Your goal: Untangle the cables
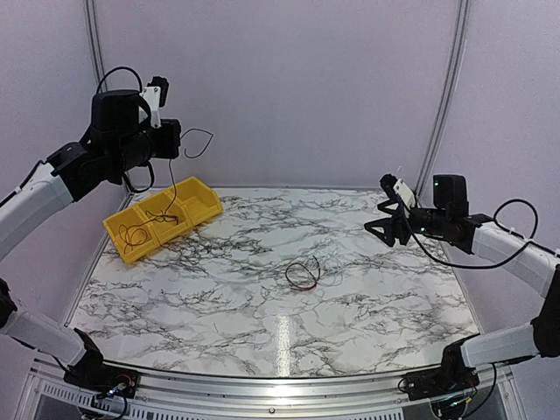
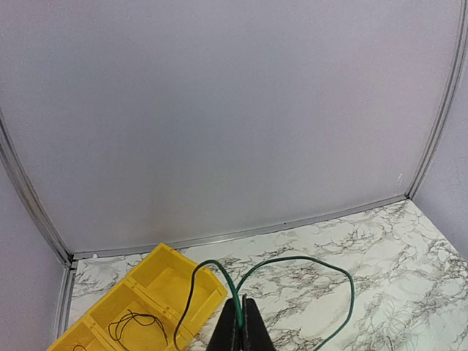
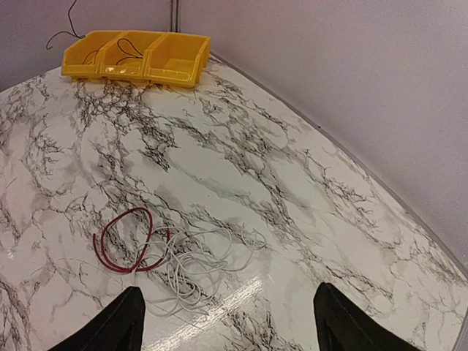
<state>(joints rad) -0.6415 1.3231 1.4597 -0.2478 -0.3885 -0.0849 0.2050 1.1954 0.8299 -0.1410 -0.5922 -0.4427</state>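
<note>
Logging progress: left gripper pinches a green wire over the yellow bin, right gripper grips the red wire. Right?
No: the right gripper is open and empty; the red wire lies on the table, per the right wrist view. The left gripper does pinch the green wire.

My left arm (image 1: 79, 166) is raised high on the far left, its jaws pinched tight shut. My right arm (image 1: 503, 245) reaches inward, its jaws spread wide.

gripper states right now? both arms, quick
Left gripper: jaws shut on a green cable, held up in the air.
Right gripper: jaws open, holding nothing.
</note>
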